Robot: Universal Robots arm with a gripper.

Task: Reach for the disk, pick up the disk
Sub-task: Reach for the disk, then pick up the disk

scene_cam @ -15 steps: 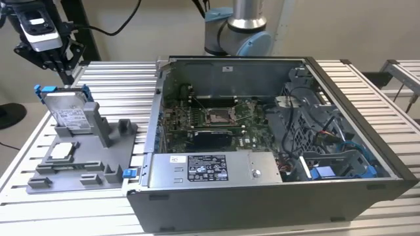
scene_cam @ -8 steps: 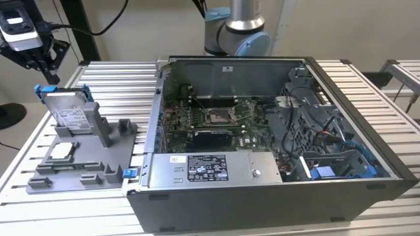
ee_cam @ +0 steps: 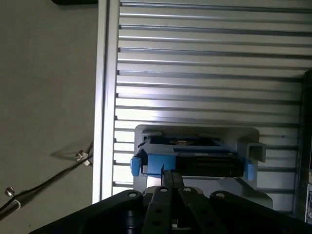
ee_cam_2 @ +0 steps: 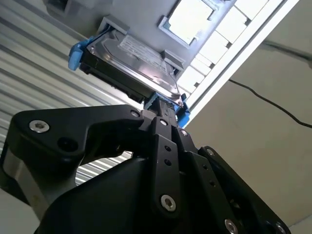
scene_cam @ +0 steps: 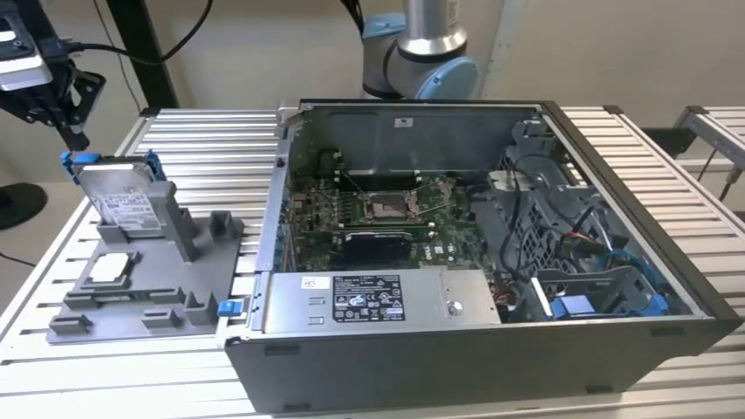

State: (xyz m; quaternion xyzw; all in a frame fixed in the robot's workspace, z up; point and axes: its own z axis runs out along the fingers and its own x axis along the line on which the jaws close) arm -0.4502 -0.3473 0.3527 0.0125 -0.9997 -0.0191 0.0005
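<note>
Pincer state: The gripper (scene_cam: 75, 135) has its fingers closed together and holds nothing; both wrist views show the two fingers meeting at the tips.

Disk place: The disk (scene_cam: 126, 199) stands upright on its edge in a slot of the grey holder (scene_cam: 174, 288). The holder is on the slatted table (scene_cam: 105, 384), at the exterior view's left of the open computer case (scene_cam: 466, 367).

Disk against pincer: The gripper hangs above the disk's top edge, toward the far left corner in the exterior view, near it but apart. In the first wrist view the fingertips line up with the blue frame (ee_cam: 153, 163) along that top edge.

Risk, closed fingers: With the fingers together, a descent would probably knock the tips on the frame and not pass around it. The disk could then tilt or jam in its slot.

Risk, off-centre grip: The gripper stands toward one end of the top edge. A grip there may let the disk swing or bind against the slot walls as it lifts.

Risk, thin plastic: The frame looks narrow and smooth, so a hold on it alone may slip.

Risk, neighbours: The chip (scene_cam: 111, 266) lies flat on the same holder, nearer to the camera. A dropped disk could fall on it.
</note>
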